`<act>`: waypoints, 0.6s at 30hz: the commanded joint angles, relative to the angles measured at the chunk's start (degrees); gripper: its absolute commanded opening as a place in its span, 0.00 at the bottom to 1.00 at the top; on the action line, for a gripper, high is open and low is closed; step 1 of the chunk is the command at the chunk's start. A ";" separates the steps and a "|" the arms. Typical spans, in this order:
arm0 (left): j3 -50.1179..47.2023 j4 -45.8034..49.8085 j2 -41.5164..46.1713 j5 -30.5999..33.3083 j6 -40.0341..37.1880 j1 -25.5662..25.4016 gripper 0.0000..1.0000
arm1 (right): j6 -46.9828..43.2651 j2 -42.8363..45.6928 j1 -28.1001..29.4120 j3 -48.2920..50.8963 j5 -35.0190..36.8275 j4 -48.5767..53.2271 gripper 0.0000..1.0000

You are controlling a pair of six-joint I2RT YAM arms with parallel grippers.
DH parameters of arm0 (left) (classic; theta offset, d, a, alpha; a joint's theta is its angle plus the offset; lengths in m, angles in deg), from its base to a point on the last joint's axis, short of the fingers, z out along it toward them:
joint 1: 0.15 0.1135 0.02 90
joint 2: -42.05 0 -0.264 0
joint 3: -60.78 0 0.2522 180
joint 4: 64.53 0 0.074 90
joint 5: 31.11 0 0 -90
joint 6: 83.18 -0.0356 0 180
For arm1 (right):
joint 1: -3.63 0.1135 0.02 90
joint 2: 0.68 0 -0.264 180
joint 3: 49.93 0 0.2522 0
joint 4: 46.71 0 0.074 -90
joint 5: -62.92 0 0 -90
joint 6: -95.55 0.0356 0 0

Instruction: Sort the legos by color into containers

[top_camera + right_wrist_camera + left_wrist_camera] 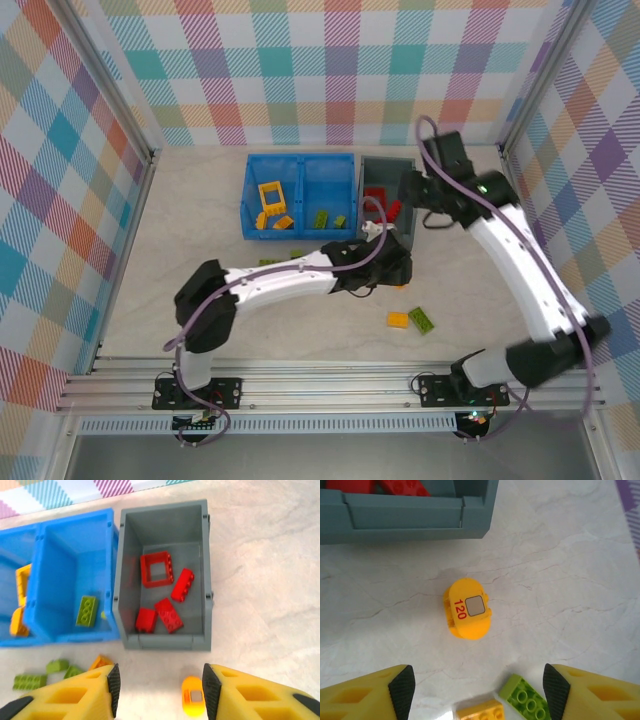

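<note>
Your left claw (479, 689) is spread wide and holds nothing. On the bench (570, 555) just ahead of it lies a rounded yellow piece (467, 608) marked 120, near the grey bin (410, 517). Your right claw (162, 687) is also spread and empty, hanging near the grey bin, where four red legos (167, 614) lie.

The dark grey bin (162, 522) holds 4 red legos: 1 square frame (146, 572) and 3 bricks (168, 615). Touching its side, the blue bin (75, 530) has 2 green bricks (87, 611) in the adjoining compartment. The right gripper (160, 682) is spread wide above the table (265, 580), with a rounded yellow piece (193, 696) just beside one finger.
</note>
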 commanded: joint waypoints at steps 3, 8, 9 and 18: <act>12.26 7.43 -10.59 -1.15 -2.80 -0.55 0.75 | -0.43 15.12 -0.12 9.26 -9.76 4.92 0.52; 23.76 15.06 -20.48 -0.18 -3.17 0.40 0.78 | 0.30 26.33 -0.12 11.43 -14.04 10.11 0.57; 25.18 16.38 -21.74 -0.06 -2.83 0.71 0.78 | 0.67 27.30 -0.12 10.99 -14.49 11.07 0.58; 30.41 17.34 -28.75 -1.52 -2.27 1.74 0.68 | 2.80 29.60 -0.09 10.57 -16.78 13.11 0.59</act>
